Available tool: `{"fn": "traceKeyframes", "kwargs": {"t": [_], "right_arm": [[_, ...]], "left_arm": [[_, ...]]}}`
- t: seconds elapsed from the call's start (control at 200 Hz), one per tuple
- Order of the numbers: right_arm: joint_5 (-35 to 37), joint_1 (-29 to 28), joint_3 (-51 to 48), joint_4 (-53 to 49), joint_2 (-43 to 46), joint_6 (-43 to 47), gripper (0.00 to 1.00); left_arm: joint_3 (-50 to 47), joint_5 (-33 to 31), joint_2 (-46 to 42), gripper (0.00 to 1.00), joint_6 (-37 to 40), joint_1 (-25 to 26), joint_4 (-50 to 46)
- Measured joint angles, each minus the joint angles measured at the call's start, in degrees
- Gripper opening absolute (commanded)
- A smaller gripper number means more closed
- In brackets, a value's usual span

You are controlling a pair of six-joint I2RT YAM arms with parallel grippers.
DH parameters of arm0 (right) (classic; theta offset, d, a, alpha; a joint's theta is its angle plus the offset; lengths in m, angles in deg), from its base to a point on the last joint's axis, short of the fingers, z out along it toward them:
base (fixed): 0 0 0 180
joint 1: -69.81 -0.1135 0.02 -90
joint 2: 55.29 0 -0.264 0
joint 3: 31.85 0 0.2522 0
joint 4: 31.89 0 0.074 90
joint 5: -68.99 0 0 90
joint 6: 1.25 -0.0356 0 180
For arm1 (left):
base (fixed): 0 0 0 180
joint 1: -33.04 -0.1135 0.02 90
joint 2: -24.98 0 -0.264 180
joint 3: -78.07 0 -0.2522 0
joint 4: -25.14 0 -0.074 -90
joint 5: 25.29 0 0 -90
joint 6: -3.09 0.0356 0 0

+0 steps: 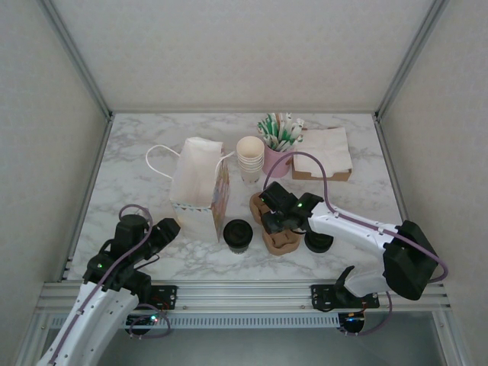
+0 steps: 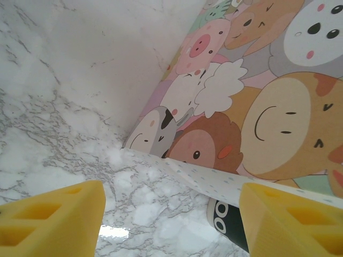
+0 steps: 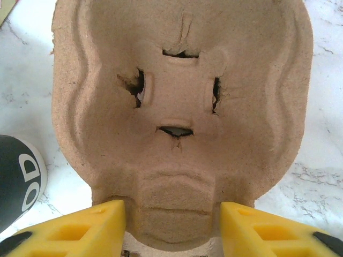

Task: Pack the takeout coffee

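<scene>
OPEN: bare counter point(image 1: 126, 175) left of the cartoon paper bag point(image 1: 200, 187), and along the back wall | TIGHT: takeout coffee point(image 1: 238, 235) stands just beside the bag, near the pulp cup carrier point(image 1: 280, 240) | BLOCKED: right arm point(image 1: 351, 227) overhangs carrier; lid stack point(image 1: 319, 242) just beside it; paper cup stack point(image 1: 250, 158), straw cup point(image 1: 276, 162), napkin box point(image 1: 324, 156) crowd the rear right

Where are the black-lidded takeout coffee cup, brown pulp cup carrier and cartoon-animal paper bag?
black-lidded takeout coffee cup point(image 1: 238, 232), top view, lid centre.
brown pulp cup carrier point(image 3: 179, 104), right wrist view, well floor.
cartoon-animal paper bag point(image 2: 278, 123), left wrist view, printed side.
</scene>
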Motion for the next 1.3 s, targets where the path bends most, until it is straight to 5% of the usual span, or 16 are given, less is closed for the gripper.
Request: {"fn": "traceKeyframes", "kwargs": {"t": [0.676,1.301], "right_arm": [[0.04,0.02,0.00,-0.04,1.55,-0.81,0.38],[0.02,0.02,0.00,-0.83,2.64,-3.96,0.45]], "left_arm": [[0.00,0.00,0.00,0.67,0.00,0.00,-0.02],[0.26,-0.17,-0.02,0.67,0.00,0.00,-0.22]]}}
